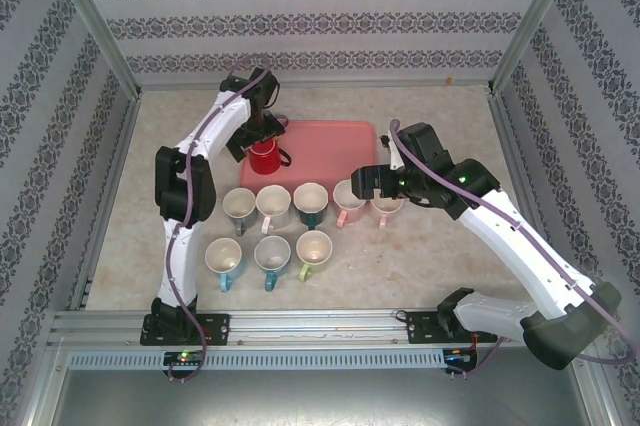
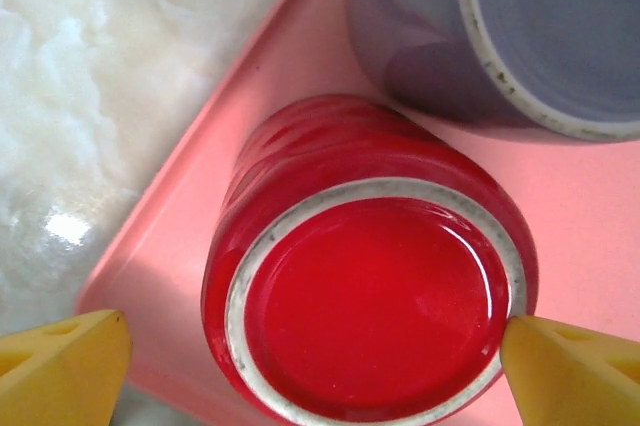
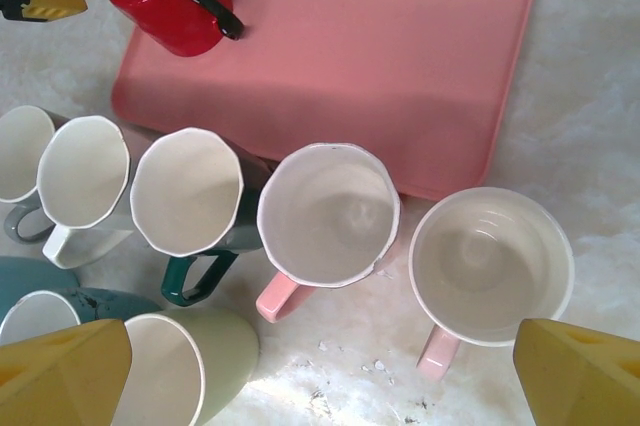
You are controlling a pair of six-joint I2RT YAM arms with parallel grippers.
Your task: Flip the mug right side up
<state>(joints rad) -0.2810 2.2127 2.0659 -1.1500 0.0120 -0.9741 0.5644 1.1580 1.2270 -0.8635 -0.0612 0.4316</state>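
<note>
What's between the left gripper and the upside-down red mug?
Nothing visible. The open left gripper straddles the red mug at its upturned base. A purple mug stands close beside it on the pink tray, not in between.

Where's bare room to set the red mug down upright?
Most of the pink tray is bare, from the red mug rightward to its right rim. The table is also bare beyond the tray's far edge and right of the front mug row. Crowded: the tray's left corner, with red mug, purple mug and left claw, plus the back mug row.
</note>
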